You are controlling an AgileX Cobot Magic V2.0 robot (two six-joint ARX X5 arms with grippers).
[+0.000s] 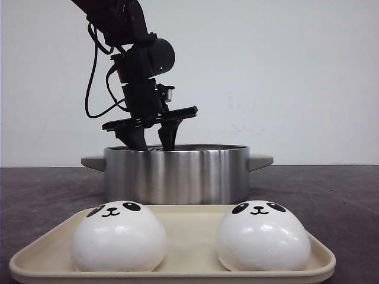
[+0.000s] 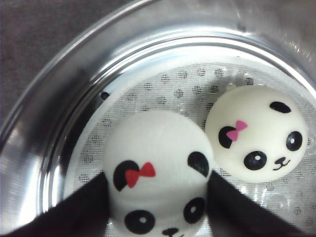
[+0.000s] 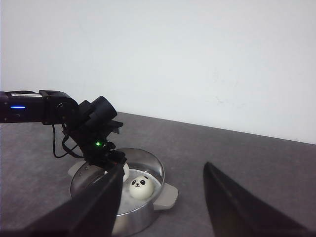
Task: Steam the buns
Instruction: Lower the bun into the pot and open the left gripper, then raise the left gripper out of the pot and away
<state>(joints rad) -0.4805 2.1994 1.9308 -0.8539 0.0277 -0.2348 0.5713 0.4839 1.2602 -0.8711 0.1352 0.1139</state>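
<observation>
Now the left tool (image 2: 157, 197), down inside the steamer pot (image 1: 176, 174), is clamped on a red-bowed bun (image 2: 158, 170) just beside the pink-bowed bun (image 2: 256, 131), so I'd fear a careless release nudging that neighbour.

The left arm (image 1: 127, 23) is being seen as matte black throughout, built of blocky links joined by a rounded cylindrical housing (image 1: 159, 56). Black cables (image 1: 90, 77) are being looped loosely down beside that housing. A small green light (image 3: 98, 144) is being shown on the wrist, and a blue one (image 3: 18, 106) farther back along the link. The left hand (image 1: 152, 137) is being formed by a flat black crossbar and two tapering black fingers (image 1: 169, 133). The right hand's fingers (image 3: 237, 210) are being seen as dark wedges.
</observation>
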